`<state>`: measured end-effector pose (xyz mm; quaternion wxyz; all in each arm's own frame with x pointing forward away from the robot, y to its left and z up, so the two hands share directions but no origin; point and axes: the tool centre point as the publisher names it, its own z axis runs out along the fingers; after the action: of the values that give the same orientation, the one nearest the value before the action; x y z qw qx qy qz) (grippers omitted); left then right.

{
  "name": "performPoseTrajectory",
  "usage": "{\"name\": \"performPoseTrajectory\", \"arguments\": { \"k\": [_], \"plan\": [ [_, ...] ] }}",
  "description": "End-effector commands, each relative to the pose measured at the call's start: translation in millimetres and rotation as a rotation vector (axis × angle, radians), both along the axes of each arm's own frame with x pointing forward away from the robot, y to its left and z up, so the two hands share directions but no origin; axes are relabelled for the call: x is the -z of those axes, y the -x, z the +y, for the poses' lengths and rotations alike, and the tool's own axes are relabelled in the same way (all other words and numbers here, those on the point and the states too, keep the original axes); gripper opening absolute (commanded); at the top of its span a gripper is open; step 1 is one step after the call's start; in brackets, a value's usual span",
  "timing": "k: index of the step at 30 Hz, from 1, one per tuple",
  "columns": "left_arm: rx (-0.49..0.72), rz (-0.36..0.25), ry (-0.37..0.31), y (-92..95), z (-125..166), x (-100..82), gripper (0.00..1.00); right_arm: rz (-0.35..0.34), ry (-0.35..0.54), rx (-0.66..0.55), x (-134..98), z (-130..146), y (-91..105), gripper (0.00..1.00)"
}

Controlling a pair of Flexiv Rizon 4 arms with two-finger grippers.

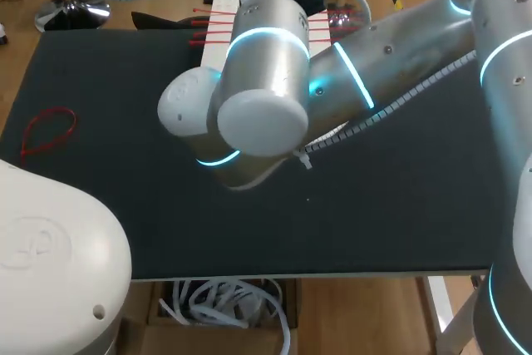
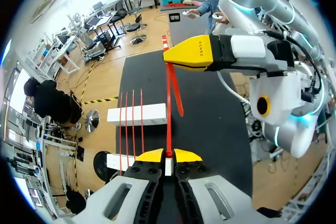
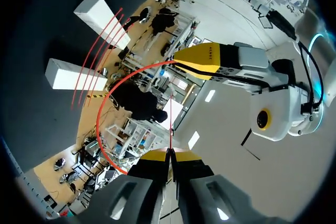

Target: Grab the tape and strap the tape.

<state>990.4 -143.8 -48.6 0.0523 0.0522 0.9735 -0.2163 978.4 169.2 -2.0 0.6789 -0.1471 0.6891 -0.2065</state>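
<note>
The dark table (image 1: 399, 205) carries the whole job, and we take the pair of white blocks (image 2: 137, 114) at its far edge as our landmark. In the head view our right arm (image 1: 266, 64) reaches in across the middle and on over the blocks, hiding both grippers there. Our left arm (image 1: 50, 263) shows only as its white base, well apart from the blocks at the near corner.

Spare red ties (image 2: 131, 124) lie side by side across the blocks. One more red tie, a loose loop (image 1: 46, 130), lies on the mat well away from the blocks, on our left side.

The left gripper (image 2: 168, 156) is clamped on one end of the red tape (image 2: 168, 108), just beside the blocks. The right gripper (image 3: 169, 154) is pinched closed on a thin strand of the same tape, facing the left one from farther out.

The tape's long axis runs straight ahead from our left fingers to the right gripper's tip, roughly parallel to the spare ties on the blocks. In the right wrist view the rest of it bows out in a wide arc between the two grippers. We cannot tell whether the tail has passed through the head. We judge that the next move turns on this line, since the two grippers face each other along the tape and tightening means pulling along it.
</note>
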Motion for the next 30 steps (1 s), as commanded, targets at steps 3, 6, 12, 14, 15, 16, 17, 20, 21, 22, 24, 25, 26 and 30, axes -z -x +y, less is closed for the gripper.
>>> {"name": "performPoseTrajectory", "arguments": {
  "k": [3, 6, 12, 14, 15, 16, 17, 20, 21, 22, 24, 25, 26, 30],
  "plan": [
    [-0.001, 0.001, -0.004, 0.3, 0, -0.9, 0.0, -0.029, -0.055, 0.054, 4, 4, -2.7, 0.0],
    [-0.001, 0.001, -0.004, 0.3, 0, -0.9, 0.0, -0.032, -0.068, 0.072, 4, 1, -3.4, 0.0],
    [-0.001, 0.001, -0.004, 0.3, 0, -0.9, 0.0, -0.046, -0.072, 0.093, 0, -3, -5.5, 0.0],
    [-0.001, 0.001, -0.004, 0.3, 0, -0.9, 0.0, -0.052, -0.08, 0.093, -2, -3, -7.4, 0.0],
    [-0.001, 0.001, -0.004, 0.3, 0, -0.9, 0.0, -0.053, -0.085, 0.098, -3, -3, -8.1, 0.0],
    [-0.001, 0.001, -0.004, 0.3, 0, -0.9, 0.0, -0.052, -0.094, 0.1, -4, -3, -8.6, 0.0],
    [-0.001, 0.001, -0.004, 0.3, 0, -0.9, 0.0, -0.052, -0.096, 0.1, -6, -3, -8.7, 0.0],
    [-0.001, 0.001, -0.004, 0.3, 0, -0.9, 0.0, -0.057, -0.104, 0.097, -10, -2, -7.5, 0.0],
    [-0.001, 0.001, -0.004, 0.3, 0, -0.9, 0.0, -0.058, -0.103, 0.096, -11, -1, -6.4, 0.0],
    [-0.001, 0.001, -0.004, 0.3, 0, -0.9, 0.0, -0.06, -0.104, 0.095, -11, -1, -6.1, 0.0],
    [-0.001, 0.001, -0.004, 0.3, 0, -0.9, 0.0, -0.059, -0.107, 0.094, -10, 0, -5.0, 0.0],
    [-0.001, 0.001, -0.004, 0.3, 0, -0.9, 0.0, -0.059, -0.107, 0.093, -9, 0, -4.9, 0.0],
    [-0.001, 0.001, -0.004, 0.3, 0, -0.9, 0.0, -0.058, -0.107, 0.091, -8, 0, -4.5, 0.0],
    [-0.001, 0.001, -0.004, 0.3, 0, -0.9, 0.0, -0.056, -0.096, 0.09, -5, 2, -2.6, 0.0]
  ]
}}
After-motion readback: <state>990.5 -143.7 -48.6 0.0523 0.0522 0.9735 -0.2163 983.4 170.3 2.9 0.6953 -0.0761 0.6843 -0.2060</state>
